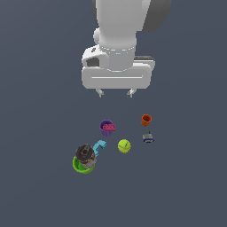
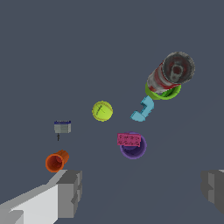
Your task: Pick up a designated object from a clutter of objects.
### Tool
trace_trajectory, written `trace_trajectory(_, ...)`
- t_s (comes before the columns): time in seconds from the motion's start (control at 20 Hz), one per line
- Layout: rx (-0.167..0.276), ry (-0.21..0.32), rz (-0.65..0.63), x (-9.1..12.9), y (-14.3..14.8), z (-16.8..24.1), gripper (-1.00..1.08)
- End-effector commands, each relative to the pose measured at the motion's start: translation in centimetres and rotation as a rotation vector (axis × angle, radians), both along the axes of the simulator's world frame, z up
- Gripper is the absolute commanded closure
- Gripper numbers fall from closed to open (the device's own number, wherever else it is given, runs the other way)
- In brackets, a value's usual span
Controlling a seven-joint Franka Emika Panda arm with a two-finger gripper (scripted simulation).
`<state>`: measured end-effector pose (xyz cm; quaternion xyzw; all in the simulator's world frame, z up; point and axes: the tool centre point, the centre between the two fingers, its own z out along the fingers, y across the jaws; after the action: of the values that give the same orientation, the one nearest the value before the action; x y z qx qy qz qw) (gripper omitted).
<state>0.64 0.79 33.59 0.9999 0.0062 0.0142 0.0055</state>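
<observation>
The designated object is a tiny boxy grey-white item (image 1: pixel 148 138) with a dark blue underside and a small dark nub; it lies on the floor at the exterior view's right, just below the orange cup (image 1: pixel 146 119). It also shows in the wrist view (image 2: pixel 62 127). My gripper (image 1: pixel 115 93) hangs open and empty well above the clutter, its fingers (image 2: pixel 70 192) wide apart, holding nothing. The yellow-green ball (image 1: pixel 124 146) lies beside the designated object, toward the exterior view's left.
A purple cup (image 1: pixel 106 127) carries a pink block (image 2: pixel 129 140). A cyan L-piece (image 1: pixel 99 146) lies next to a green bowl (image 1: pixel 80 167) holding a dark round can-like thing (image 1: pixel 85 154). The orange cup also shows in the wrist view (image 2: pixel 57 161).
</observation>
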Motion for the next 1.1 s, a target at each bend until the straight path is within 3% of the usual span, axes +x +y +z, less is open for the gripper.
trace_trajectory(0.0, 0.000, 0.000, 0.000, 0.0, 0.0, 0.0, -0.92)
trace_trajectory(0.6, -0.028, -0.003, 0.002, -0.2, -1.0, 1.5, -0.92)
trace_trajectory(1.05, -0.031, -0.001, 0.003, 0.9, 1.1, -1.8, -0.92)
